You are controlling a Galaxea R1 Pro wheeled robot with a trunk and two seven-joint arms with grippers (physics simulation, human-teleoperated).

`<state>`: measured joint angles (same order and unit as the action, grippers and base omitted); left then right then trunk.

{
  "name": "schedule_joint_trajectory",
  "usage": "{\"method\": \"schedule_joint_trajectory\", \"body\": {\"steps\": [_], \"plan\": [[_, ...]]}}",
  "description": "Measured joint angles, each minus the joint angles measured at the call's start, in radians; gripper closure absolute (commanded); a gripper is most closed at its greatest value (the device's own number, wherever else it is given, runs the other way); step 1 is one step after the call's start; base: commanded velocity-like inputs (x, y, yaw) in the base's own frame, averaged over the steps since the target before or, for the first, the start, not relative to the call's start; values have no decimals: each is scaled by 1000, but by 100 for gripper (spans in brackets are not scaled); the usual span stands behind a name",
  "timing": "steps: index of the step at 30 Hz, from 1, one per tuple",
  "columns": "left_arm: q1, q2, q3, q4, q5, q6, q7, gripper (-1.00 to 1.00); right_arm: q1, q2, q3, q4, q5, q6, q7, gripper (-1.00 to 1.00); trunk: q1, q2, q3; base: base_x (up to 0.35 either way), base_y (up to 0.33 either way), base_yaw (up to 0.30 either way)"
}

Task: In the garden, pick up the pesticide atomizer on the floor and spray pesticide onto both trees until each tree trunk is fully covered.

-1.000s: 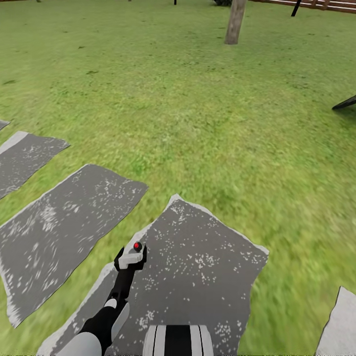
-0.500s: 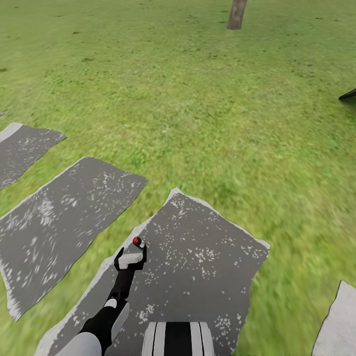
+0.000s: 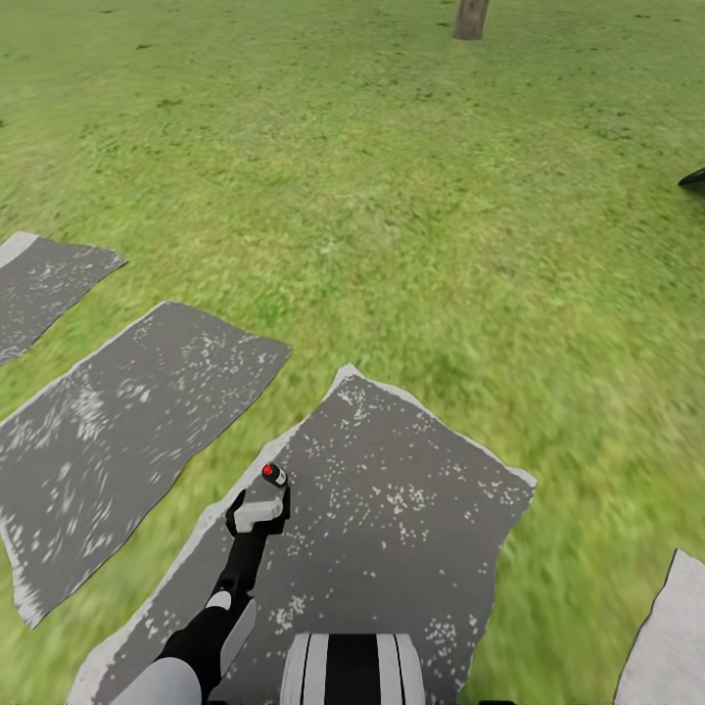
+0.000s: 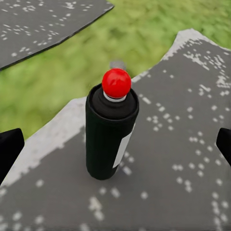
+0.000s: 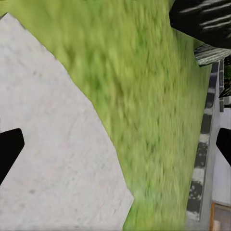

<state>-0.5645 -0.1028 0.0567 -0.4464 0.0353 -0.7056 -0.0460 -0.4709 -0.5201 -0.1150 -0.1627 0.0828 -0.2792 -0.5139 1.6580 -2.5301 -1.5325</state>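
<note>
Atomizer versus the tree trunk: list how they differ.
The atomizer is black with a red top and a white label; the tree trunk is grey-brown bark. The atomizer stands on a grey paving slab just past the left end effector; the trunk rises from grass far ahead. The atomizer shows whole; the trunk is cut off by the head view's edge. Both stand upright.

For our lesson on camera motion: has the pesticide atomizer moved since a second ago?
No. The pesticide atomizer keeps its place against the pointed corner of the grey stone slab; both slid up the head view together, so the camera moved.
</note>
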Motion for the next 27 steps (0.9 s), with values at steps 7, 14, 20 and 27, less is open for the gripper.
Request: {"method": "schedule_joint_trajectory", "body": {"steps": [7,14,20,27], "plan": [[0,0,0,-1,0,0,0,-100,0,0,-1,0,0,0,0,-100,0,0,0,60,0,0],[0,0,-1,-1,-1,0,0,-100,0,0,-1,-1,0,0,0,-100,0,0,0,94,0,0],[0,1,0,0,-2,0,0,-100,0,-1,-2,-1,0,0,0,-100,0,0,0,46,0,0],[0,1,0,0,-2,0,0,-100,0,-1,-2,0,0,0,0,-100,0,0,0,11,0,0]]}}
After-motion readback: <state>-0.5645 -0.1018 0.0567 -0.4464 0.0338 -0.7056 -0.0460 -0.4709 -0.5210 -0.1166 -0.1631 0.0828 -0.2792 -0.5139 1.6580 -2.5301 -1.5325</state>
